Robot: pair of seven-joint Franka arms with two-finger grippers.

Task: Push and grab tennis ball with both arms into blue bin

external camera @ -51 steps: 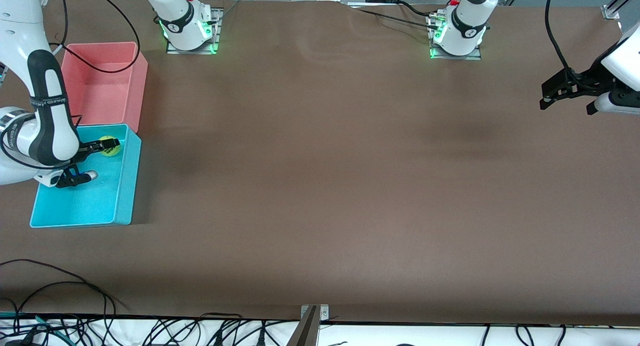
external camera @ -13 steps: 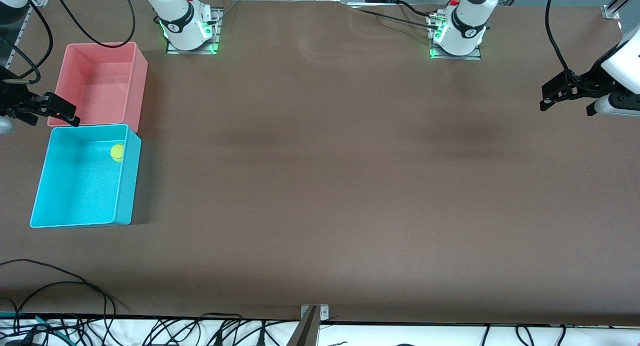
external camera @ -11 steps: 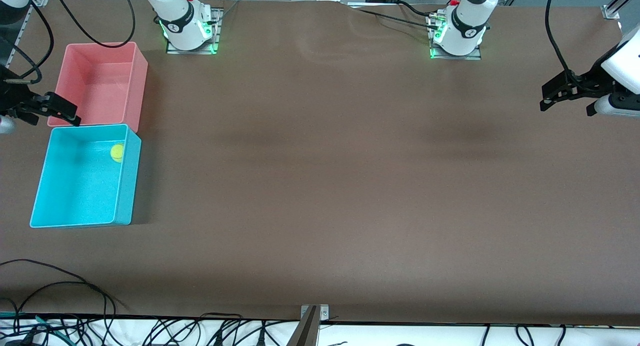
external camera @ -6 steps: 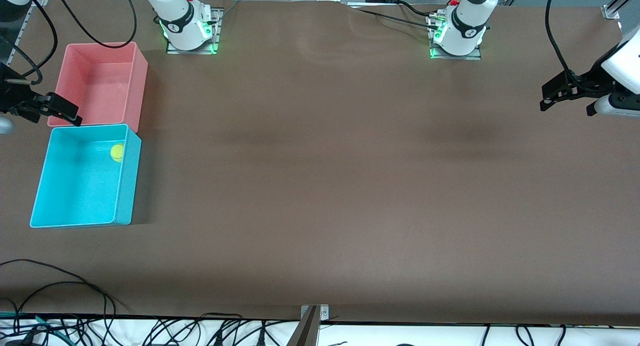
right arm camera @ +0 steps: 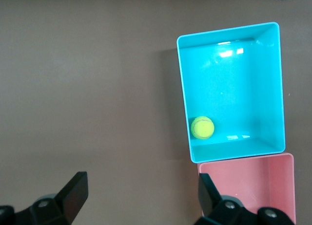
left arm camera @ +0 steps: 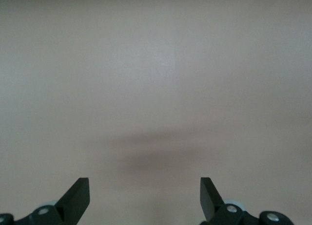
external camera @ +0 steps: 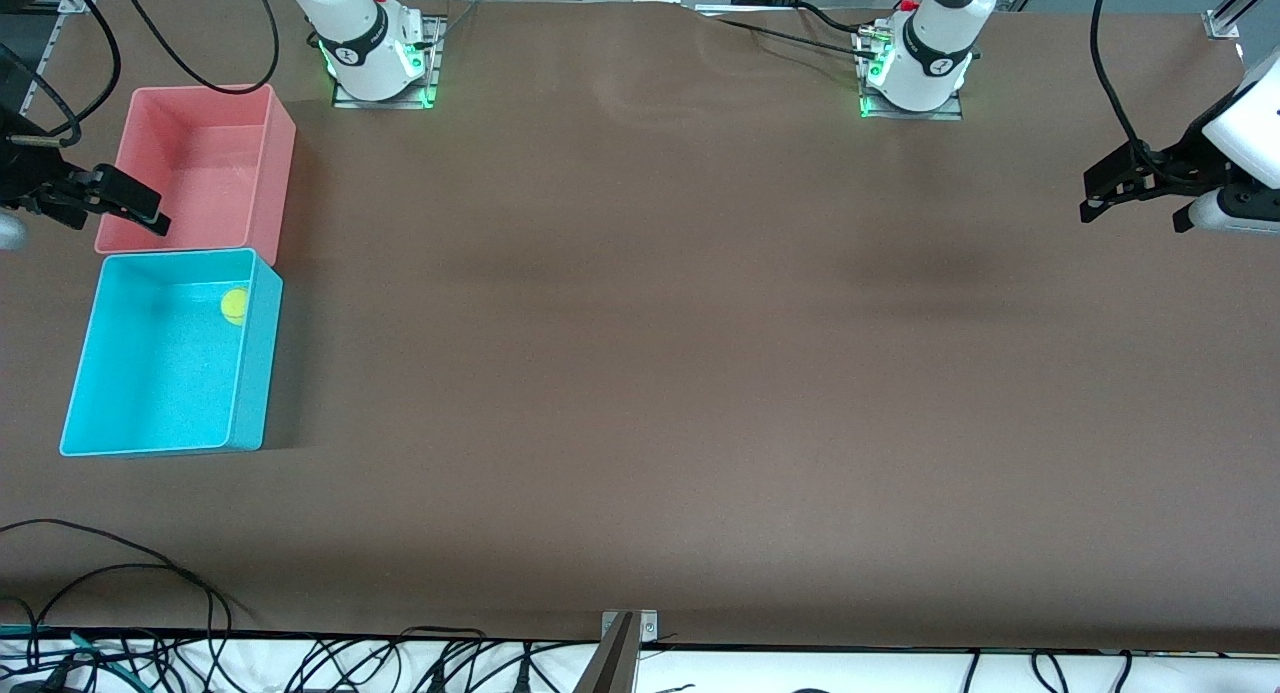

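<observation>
Front view, 9 o'clock margin: the right gripper is seen raised in the air. In its wrist view one finger stands over bare table and the other over a corner of the pink bin. The jaws are spread wide and nothing is held between them.

Pink bin: noted at about 10 o'clock of the front view; nothing is seen in it.

Blue bin: set just nearer the camera than the pink bin, the two short walls touching or nearly so. The ball is found inside it, on the floor, at about 1 o'clock from the bin's centre, close to the corner toward the pink bin. It is touched by neither gripper and appears to be at rest.

Centre of table: bare brown surface is recorded, with only soft shadows on it.

3 o'clock margin: the left gripper is held above the table at the left arm's end, well apart from both bins. The jaws are wide and empty; only bare table is shown between its fingers in its wrist view. This arm is judged to be waiting.

Progress: the goal is judged as met, since the ball lies in the blue bin and has been let go. No push or grasp is left to be done. At most, parking of the right arm clear of the bins may remain. No hazard to the ball is foreseen, as the bin walls stand well above it.
</observation>
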